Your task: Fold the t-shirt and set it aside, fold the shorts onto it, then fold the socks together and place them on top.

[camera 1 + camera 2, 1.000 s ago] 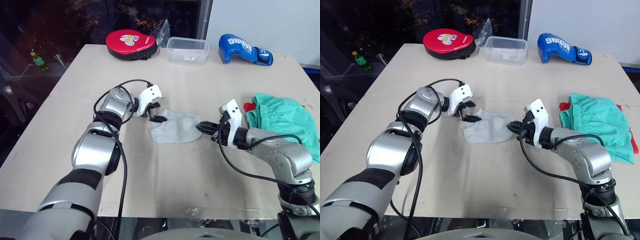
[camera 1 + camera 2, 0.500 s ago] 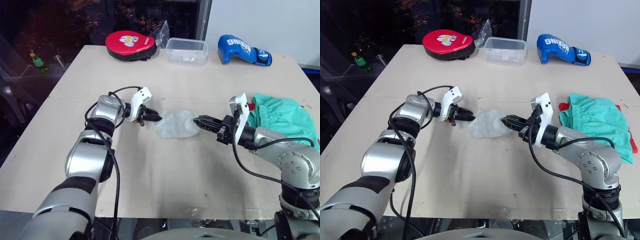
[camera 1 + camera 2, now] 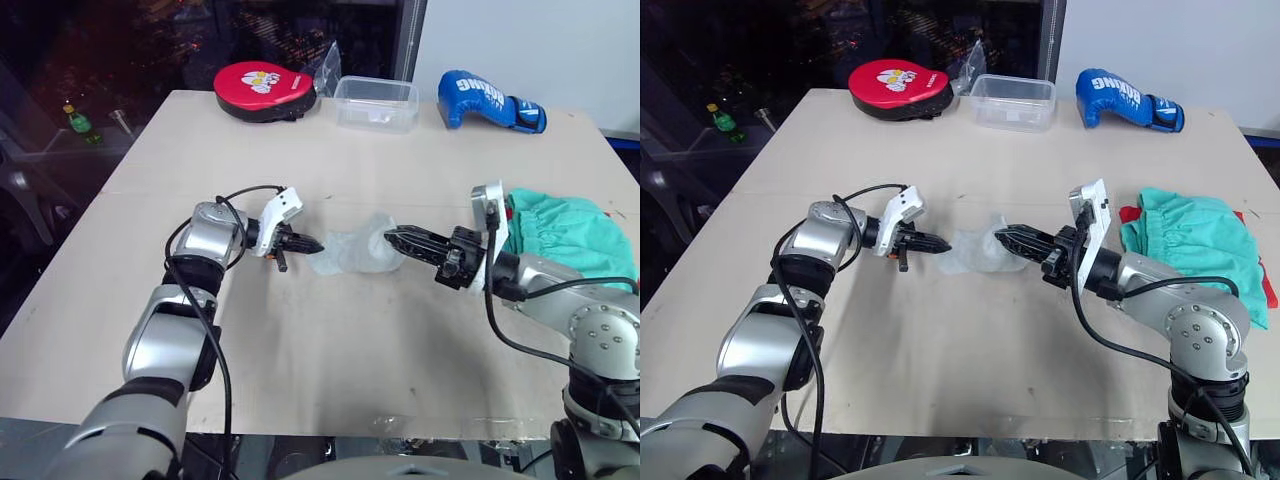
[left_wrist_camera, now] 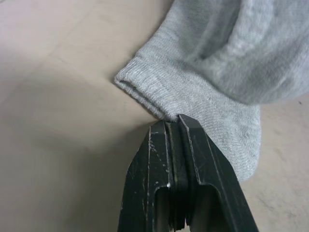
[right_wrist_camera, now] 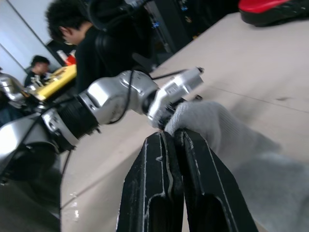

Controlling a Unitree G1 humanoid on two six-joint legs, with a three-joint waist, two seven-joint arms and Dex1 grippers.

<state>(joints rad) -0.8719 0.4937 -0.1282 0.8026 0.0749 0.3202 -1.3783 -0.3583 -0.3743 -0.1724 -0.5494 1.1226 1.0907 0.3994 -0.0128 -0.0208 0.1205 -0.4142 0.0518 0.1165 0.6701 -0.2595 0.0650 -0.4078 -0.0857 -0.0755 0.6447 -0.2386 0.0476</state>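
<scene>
The grey socks (image 3: 352, 252) hang bunched between my two grippers at the middle of the table (image 3: 300, 340). My left gripper (image 3: 312, 243) is shut on their left cuff edge; in the left wrist view its closed tips (image 4: 171, 121) pinch the ribbed fabric (image 4: 217, 63). My right gripper (image 3: 390, 236) is shut on the right end, and the socks (image 5: 217, 125) drape past its tips (image 5: 171, 134). The mint green shorts (image 3: 565, 235) lie at the right edge on the red t-shirt (image 3: 1130, 213), of which just a corner shows.
Along the far edge sit a round red padded mitt (image 3: 263, 85), a clear plastic box (image 3: 377, 102) and a blue boxing glove (image 3: 490, 100). A green bottle (image 3: 77, 122) stands off the table to the left. People (image 5: 72, 29) show in the background.
My left gripper has gone from open to shut on the socks' left edge. The right gripper rose, and the flat socks are now bunched and raised between the two.
</scene>
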